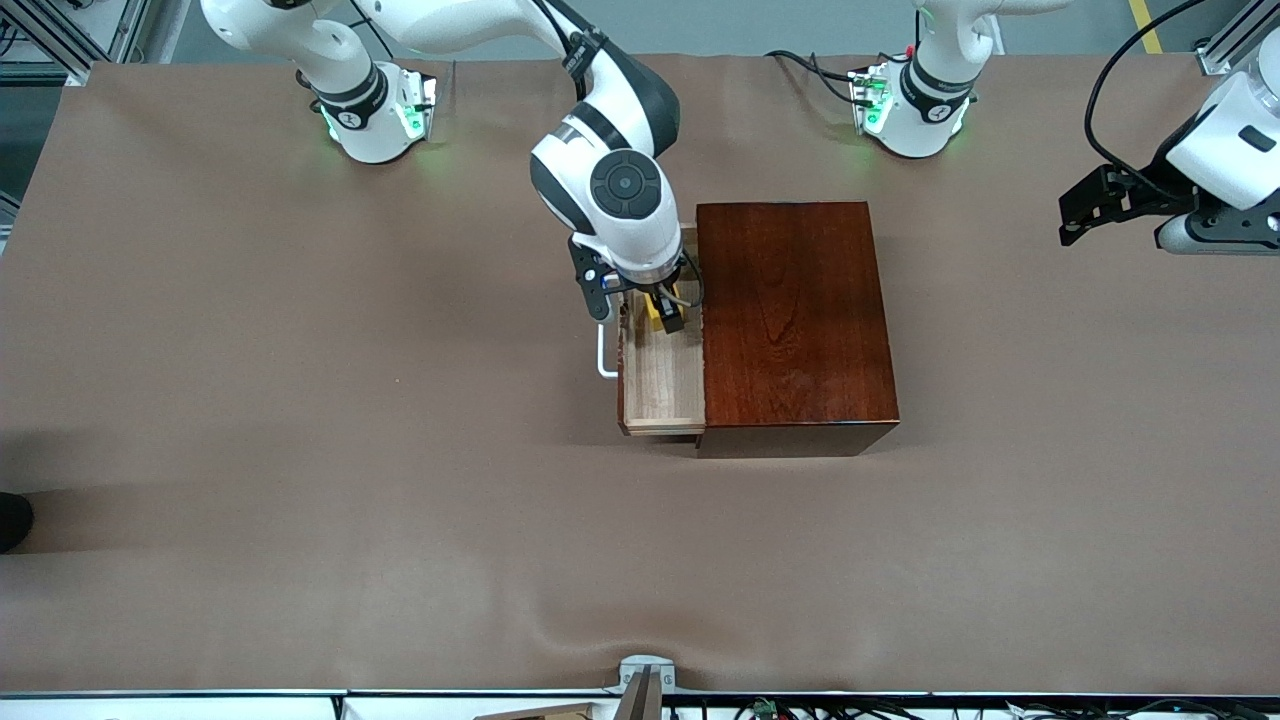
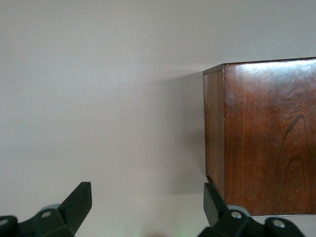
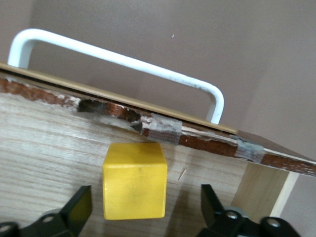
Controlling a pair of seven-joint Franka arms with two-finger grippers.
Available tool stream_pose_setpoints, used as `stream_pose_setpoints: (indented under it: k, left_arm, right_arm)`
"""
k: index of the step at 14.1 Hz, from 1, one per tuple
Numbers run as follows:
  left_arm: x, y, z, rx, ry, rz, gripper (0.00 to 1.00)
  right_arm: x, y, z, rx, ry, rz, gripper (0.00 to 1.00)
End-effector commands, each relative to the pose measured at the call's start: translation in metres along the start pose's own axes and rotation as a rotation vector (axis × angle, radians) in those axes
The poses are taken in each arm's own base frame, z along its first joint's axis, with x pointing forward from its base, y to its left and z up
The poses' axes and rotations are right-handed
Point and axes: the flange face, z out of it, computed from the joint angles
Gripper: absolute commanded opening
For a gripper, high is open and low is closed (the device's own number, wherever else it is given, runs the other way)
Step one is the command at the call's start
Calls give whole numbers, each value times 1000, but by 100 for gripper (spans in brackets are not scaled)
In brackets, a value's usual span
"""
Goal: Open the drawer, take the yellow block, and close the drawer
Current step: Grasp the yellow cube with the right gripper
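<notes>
High front camera looks down across the counter (image 1: 300, 500) at both bases; left wrist camera close beside the wooden box (image 1: 795, 320), right wrist camera right inside the drawer (image 3: 49, 148).

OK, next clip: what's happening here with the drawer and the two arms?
The drawer of the dark wooden box is pulled out toward the right arm's end of the table. The right gripper is down inside it, its fingers open on either side of the yellow block, which sits on the drawer floor by the front panel with the white handle. No grip yet. The left gripper waits open over the table beside the box.
</notes>
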Motion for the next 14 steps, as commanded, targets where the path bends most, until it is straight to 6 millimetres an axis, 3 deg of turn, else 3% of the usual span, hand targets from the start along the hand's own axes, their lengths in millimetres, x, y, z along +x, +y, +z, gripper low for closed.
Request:
stream_pose_setpoints:
  k: [1, 2, 7, 8, 9, 12, 14]
  left_arm:
    - [0, 5, -5, -19, 8, 22, 100]
    - [-1, 6, -5, -19, 8, 24, 100]
    - [1, 6, -3, -19, 3, 26, 100]
    - [0, 6, -5, -19, 8, 25, 100]
    - [-1, 9, -7, -18, 9, 28, 100]
    - [-4, 29, -18, -17, 27, 50, 100]
    - [-5, 39, -21, -17, 34, 65, 100]
  right_arm:
    - [-8, -4, 7, 13, -7, 9, 54]
    - [-9, -3, 8, 12, -6, 8, 44]
    - [-9, -3, 6, 24, 17, 7, 38]
    - [-17, 2, 8, 43, 55, -31, 33]
    - [-23, 6, 10, 49, 77, -53, 21]
    - [-20, 3, 2, 57, 69, -44, 5]
    - [-18, -3, -15, 74, 54, -35, 5]
